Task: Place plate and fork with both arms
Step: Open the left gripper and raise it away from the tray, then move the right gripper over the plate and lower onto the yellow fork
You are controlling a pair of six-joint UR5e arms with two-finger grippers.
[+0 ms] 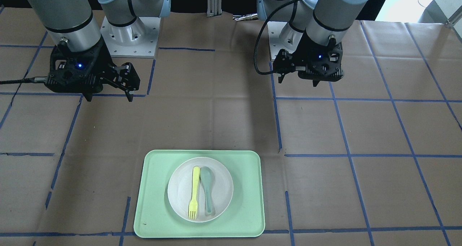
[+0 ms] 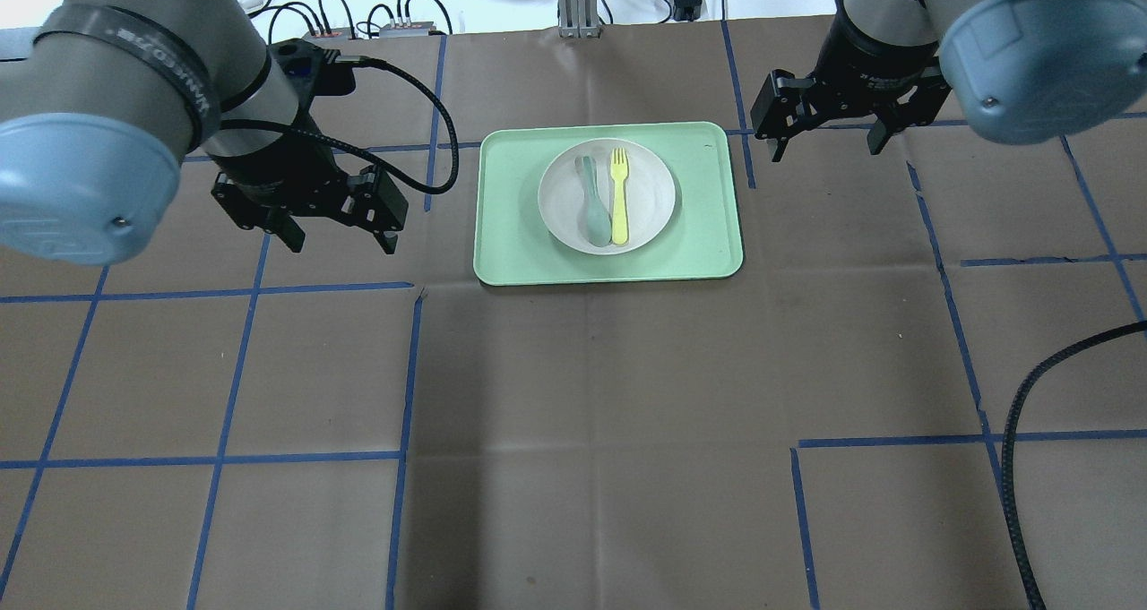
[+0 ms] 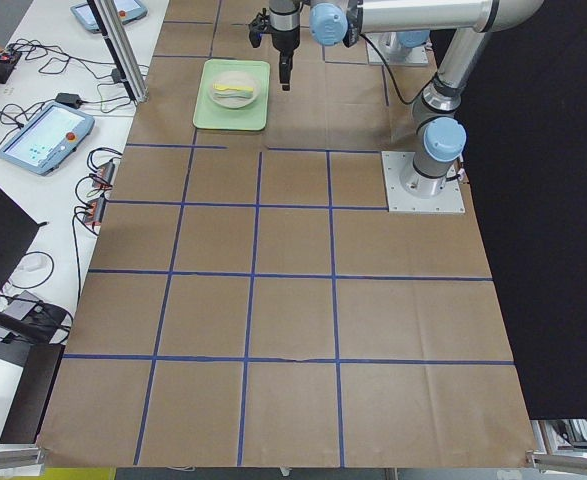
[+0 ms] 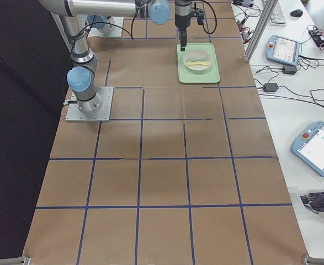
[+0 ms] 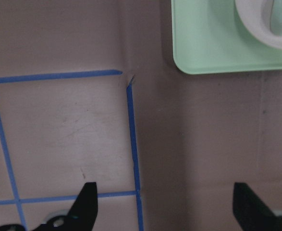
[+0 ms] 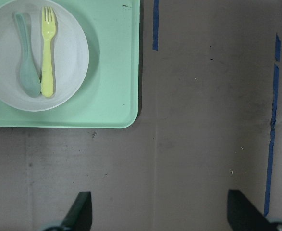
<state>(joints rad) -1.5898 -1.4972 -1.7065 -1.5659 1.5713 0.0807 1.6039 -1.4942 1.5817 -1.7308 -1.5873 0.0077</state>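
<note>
The off-white plate (image 2: 650,200) sits in the middle of the mint-green tray (image 2: 511,225). The pale-yellow fork (image 2: 618,195) lies on the plate, with a grey-green spoon (image 2: 591,202) beside it. My left gripper (image 2: 340,241) is open and empty, above the table to the left of the tray. My right gripper (image 2: 824,151) is open and empty, to the right of the tray's far corner. The right wrist view shows the plate (image 6: 68,62), the fork (image 6: 47,50) and the tray (image 6: 116,72). The left wrist view shows only a tray corner (image 5: 213,43), the plate's edge (image 5: 256,29) and the ends of the spoon and fork.
The table is covered in brown paper with blue tape lines (image 2: 412,368). The arm bases (image 1: 130,36) stand at the robot's side. A black cable (image 2: 1021,431) hangs at the right, and another loops by my left gripper (image 2: 439,144).
</note>
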